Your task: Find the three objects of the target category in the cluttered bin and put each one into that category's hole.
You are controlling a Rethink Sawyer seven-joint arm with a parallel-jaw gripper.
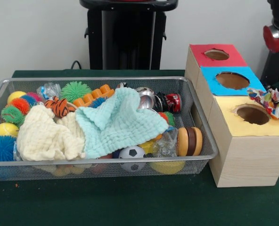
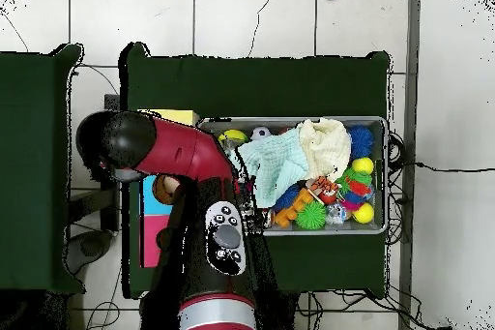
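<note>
Front view: cluttered bin fills the frame's lower left, boxes at right.
Pale cloths bury the toys, so I'd lift them aside first; the arm hangs over the boxes overhead, its pincer hidden, state unclear.

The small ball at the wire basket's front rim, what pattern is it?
Black and white soccer-ball patches, clearest in the front view.

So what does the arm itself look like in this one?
The arm is glossy red with black joints, rounded and tubular. One black link carries a grey control pad with round buttons, and a silver band rings the red segment near the base. In the front view only a red and black part shows at the edge. The gripper isn't visible.
</note>
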